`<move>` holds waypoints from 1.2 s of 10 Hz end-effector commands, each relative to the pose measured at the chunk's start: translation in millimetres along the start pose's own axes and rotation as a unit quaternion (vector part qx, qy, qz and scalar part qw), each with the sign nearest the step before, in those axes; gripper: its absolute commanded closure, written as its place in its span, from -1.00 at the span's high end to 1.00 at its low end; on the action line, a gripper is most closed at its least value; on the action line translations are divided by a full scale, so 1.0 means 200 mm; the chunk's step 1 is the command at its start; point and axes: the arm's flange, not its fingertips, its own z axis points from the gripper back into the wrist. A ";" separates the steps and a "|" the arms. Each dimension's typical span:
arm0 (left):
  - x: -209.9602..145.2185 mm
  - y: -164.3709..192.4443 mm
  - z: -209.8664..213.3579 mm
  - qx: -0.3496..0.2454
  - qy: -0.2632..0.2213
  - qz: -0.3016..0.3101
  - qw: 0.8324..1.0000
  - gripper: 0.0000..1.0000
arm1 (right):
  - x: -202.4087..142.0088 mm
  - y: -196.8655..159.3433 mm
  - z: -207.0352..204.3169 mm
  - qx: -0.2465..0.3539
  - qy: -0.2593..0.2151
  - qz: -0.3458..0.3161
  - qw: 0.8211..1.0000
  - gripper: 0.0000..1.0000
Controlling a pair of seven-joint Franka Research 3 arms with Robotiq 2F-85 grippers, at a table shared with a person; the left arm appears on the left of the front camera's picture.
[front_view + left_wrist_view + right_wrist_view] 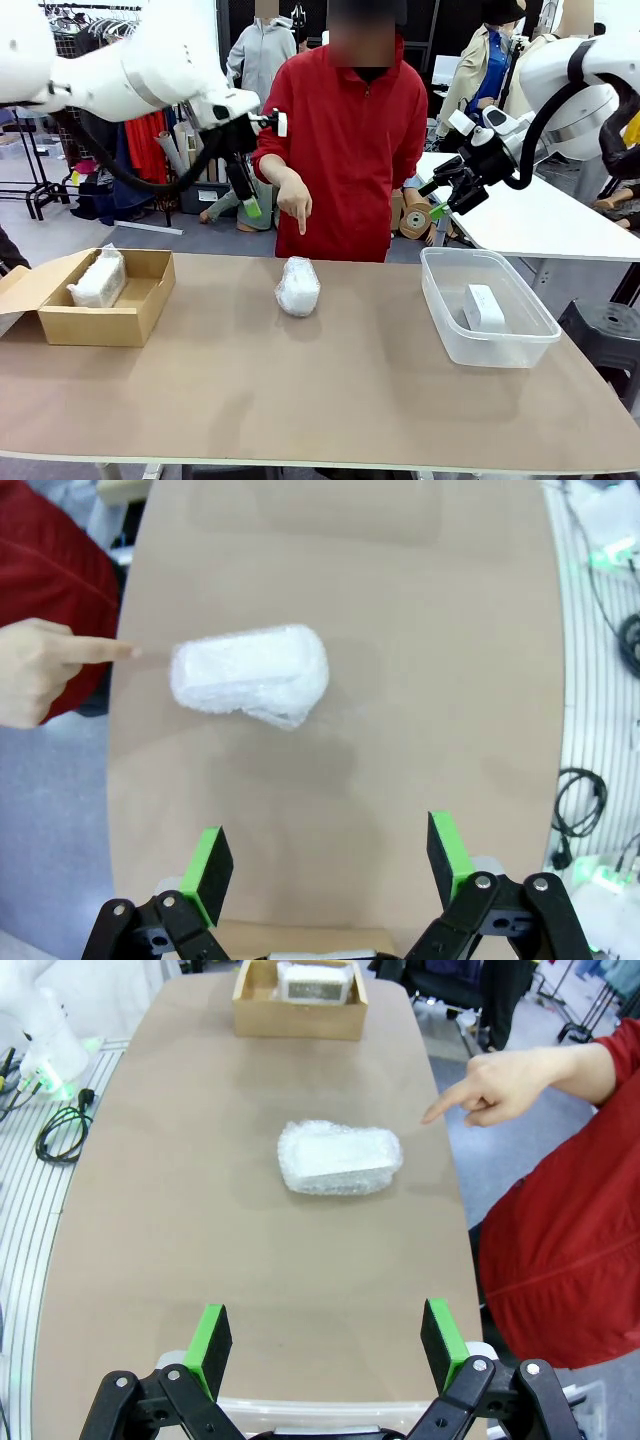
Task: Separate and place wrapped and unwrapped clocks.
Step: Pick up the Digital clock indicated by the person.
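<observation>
my left hand [330, 858] hangs open above the counter [320, 390], fingers spread wide, nothing in it. my right hand [325, 1338] is open and empty too, raised near the clear bin [500, 352], where the bare white clock [484, 307] lies. one wrapped clock [298, 286] sits mid-counter toward the far edge, with the person's hand [293, 203] pointing down at it. the other wrapped clock [98, 280] rests in the cardboard box [140, 312] at my left.
</observation>
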 end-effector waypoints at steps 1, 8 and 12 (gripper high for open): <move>0.03 0.07 -0.07 0.017 0.026 0.058 0.998 1.00 | 0.00 0.00 0.00 -0.001 -0.003 0.007 1.000 1.00; 0.03 0.07 -0.18 0.019 0.020 0.065 0.997 1.00 | 0.00 0.00 0.00 -0.001 -0.003 0.007 1.000 1.00; 0.30 0.13 -0.24 0.069 0.123 0.325 0.935 1.00 | 0.00 0.00 0.00 -0.001 -0.003 0.007 1.000 1.00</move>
